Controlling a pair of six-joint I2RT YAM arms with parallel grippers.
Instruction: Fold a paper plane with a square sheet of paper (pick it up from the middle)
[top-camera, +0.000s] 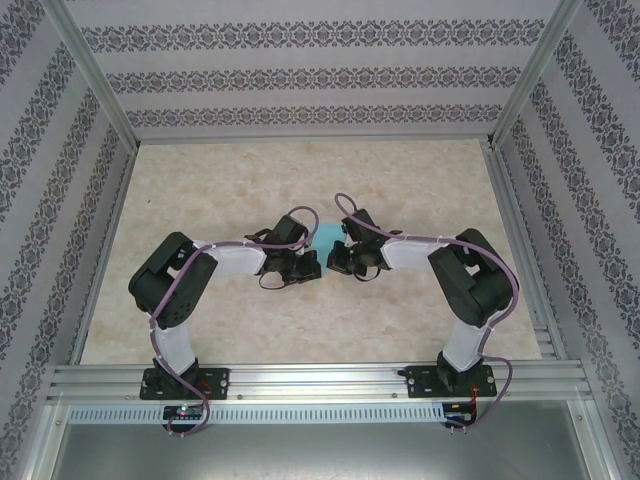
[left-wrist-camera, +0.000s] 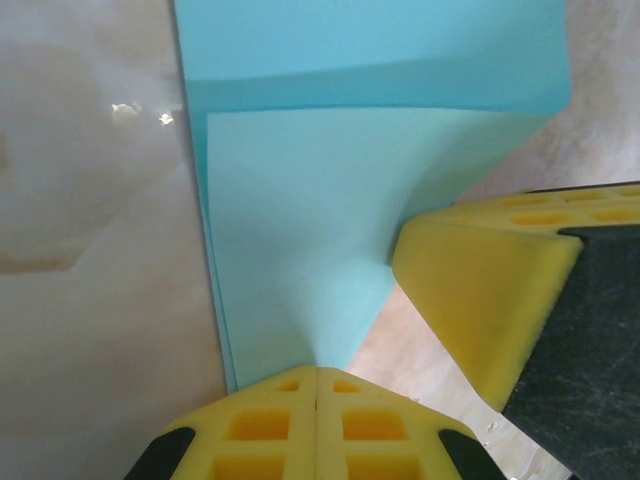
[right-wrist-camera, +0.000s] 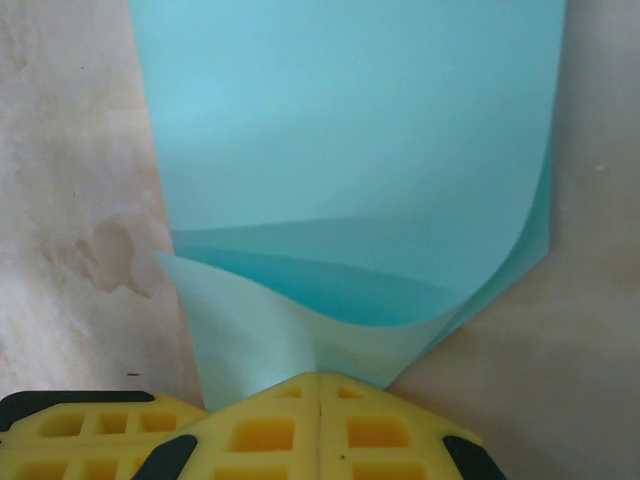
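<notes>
The turquoise square sheet of paper (top-camera: 328, 236), the piece for the paper plane, lies mid-table, bent over on itself. In the left wrist view a folded flap of the paper (left-wrist-camera: 300, 230) narrows down into my left gripper (left-wrist-camera: 317, 370), whose yellow pads are shut on its edge. The right gripper's yellow pad (left-wrist-camera: 480, 290) sits close on the right. In the right wrist view the paper (right-wrist-camera: 350, 150) curls up from the table, and my right gripper (right-wrist-camera: 318, 376) is shut on the curled edge. From above, the left gripper (top-camera: 312, 266) and right gripper (top-camera: 334, 264) nearly touch at the sheet's near edge.
The sheet rests on a beige marbled table (top-camera: 230, 190), enclosed by patterned walls (top-camera: 320, 75) on three sides. An aluminium rail (top-camera: 320, 380) carries both arm bases along the near edge. Bare tabletop spreads left, right and behind the paper.
</notes>
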